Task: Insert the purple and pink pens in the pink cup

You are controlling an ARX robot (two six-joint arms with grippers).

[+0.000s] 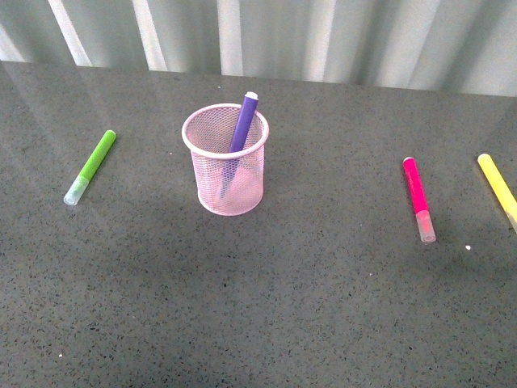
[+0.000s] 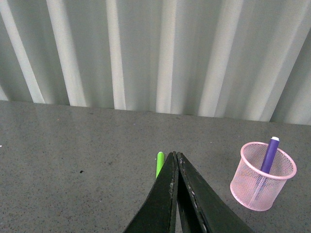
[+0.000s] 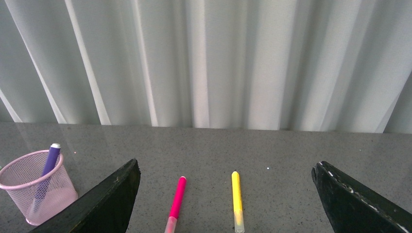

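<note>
The pink wire-mesh cup [image 1: 225,162] stands upright on the grey table, with the purple pen [image 1: 241,123] leaning inside it, its end above the rim. The pink pen [image 1: 418,196] lies flat on the table at the right, clear cap toward me. Neither arm shows in the front view. In the left wrist view my left gripper [image 2: 175,154] is shut and empty, with the cup [image 2: 263,177] off to its side. In the right wrist view my right gripper [image 3: 226,170] is open wide and empty, and the pink pen [image 3: 176,198] lies between its fingers, nearer one finger [image 3: 116,191].
A lime green marker [image 1: 90,166] lies left of the cup; its end shows past the left fingers [image 2: 160,164]. A yellow marker [image 1: 498,188] lies at the far right, beside the pink pen [image 3: 236,200]. A pale curtain [image 1: 266,32] hangs behind the table's far edge.
</note>
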